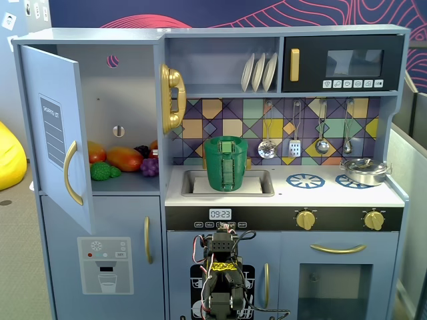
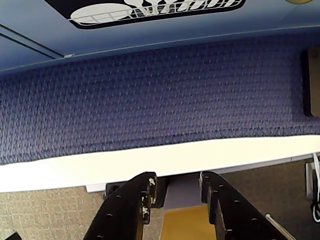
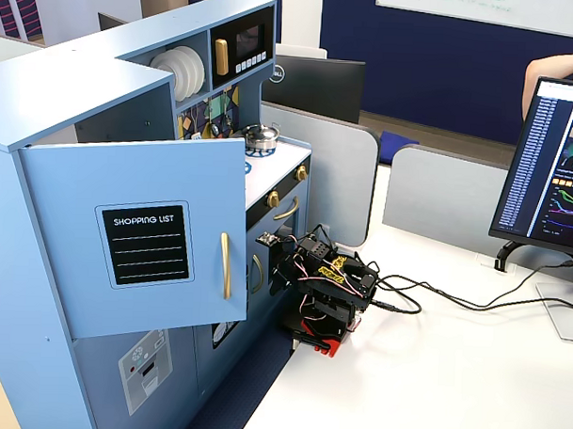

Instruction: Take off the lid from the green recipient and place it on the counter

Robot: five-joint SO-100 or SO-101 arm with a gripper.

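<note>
- So, fixed view from the front: green recipient point(image 1: 226, 163) stands in the recessed sink point(image 1: 193, 183), left part of the counter point(image 1: 320, 193). Lid point(image 1: 225, 141) on top, untouched. Silver pan point(image 1: 364, 171) sits far right.
- Arm point(image 1: 221, 280) is folded low in front of the cabinet, well below the worktop level, well apart from the pot.
- Wrist view: gripper point(image 2: 175, 192) points down at the blue carpet strip and white edge. Fingers point(image 2: 140, 197) are parted, with nothing between them.
- Side fixed view: arm point(image 3: 323, 289) is tucked near the oven door. Pot is hidden behind the open fridge door point(image 3: 140, 242).
- Step judged: pre-reach, nothing started.
- Next move calls for unfolding up and forward over the sink, then coming down on the lid tab.
</note>
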